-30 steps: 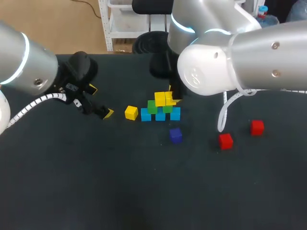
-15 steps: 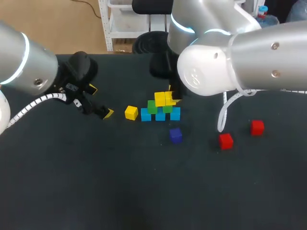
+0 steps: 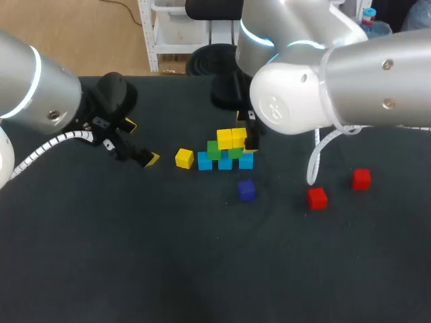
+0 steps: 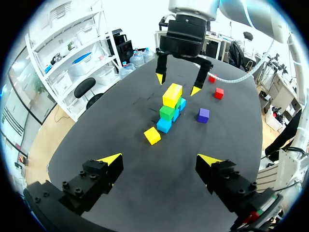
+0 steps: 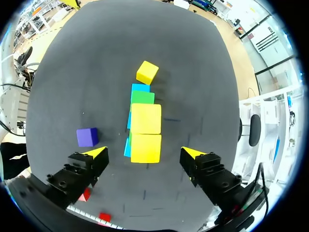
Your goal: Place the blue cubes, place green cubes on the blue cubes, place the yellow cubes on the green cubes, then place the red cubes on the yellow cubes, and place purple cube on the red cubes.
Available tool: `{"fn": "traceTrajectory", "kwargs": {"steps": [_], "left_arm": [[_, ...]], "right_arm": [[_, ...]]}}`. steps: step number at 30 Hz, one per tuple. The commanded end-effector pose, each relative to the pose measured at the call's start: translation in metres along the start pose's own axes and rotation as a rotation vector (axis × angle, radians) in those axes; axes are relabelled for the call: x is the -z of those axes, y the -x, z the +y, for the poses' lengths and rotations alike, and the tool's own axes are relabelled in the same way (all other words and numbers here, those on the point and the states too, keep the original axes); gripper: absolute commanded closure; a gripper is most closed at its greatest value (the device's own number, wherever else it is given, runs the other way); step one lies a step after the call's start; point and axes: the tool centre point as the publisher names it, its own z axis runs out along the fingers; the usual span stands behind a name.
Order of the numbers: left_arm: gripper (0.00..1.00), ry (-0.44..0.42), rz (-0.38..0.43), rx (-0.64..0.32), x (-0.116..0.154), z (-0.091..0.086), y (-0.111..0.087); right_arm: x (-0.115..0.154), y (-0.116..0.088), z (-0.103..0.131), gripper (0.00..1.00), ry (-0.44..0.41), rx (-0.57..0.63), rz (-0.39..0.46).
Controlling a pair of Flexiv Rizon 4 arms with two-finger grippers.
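Head view: blue cubes [image 3: 205,161] in a row, green cubes [image 3: 214,149] on them, two yellow cubes [image 3: 231,138] on top. A loose yellow cube [image 3: 184,158] lies just beside, the purple cube [image 3: 246,190] near, the red cubes [image 3: 317,198] well apart.
Left wrist view: left gripper [image 4: 159,160], fingers apart, well back from the cubes.
Right wrist view: right gripper [image 5: 144,152], fingers apart, above the top yellow cubes, a gap on each side.

- In the head view the right arm [image 3: 316,87] covers most of the right pincer [image 3: 246,129]; only dark bits of its fingers show beside the stack.
- That arm also hides part of the desk [image 3: 202,269] behind the stack.
- In the right wrist view the yellow cubes [image 5: 146,133] cover the green cubes [image 5: 142,97] except one face, and the blue cubes [image 5: 140,87] show only as slivers, too little to count.
- One of the red cubes [image 5: 85,195] is half hidden behind a pincer finger.
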Motion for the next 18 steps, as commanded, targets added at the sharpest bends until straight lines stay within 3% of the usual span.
{"fn": "traceTrajectory", "kwargs": {"steps": [1, 10, 18], "left_arm": [[0.0, -0.003, -0.005, -0.002, 0.0, 0.001, -0.001], [0.0, -0.003, -0.005, -0.002, 0.0, 0.001, -0.001], [0.0, -0.003, -0.005, -0.002, 0.0, 0.001, -0.001]], "right_arm": [[0.011, -0.005, 0.005, 0.0, -0.007, -0.004, -0.004], [0.04, -0.023, 0.009, 0.0, -0.028, -0.067, -0.058], [0.063, -0.044, -0.002, 0.0, -0.119, -0.205, -0.227]]}}
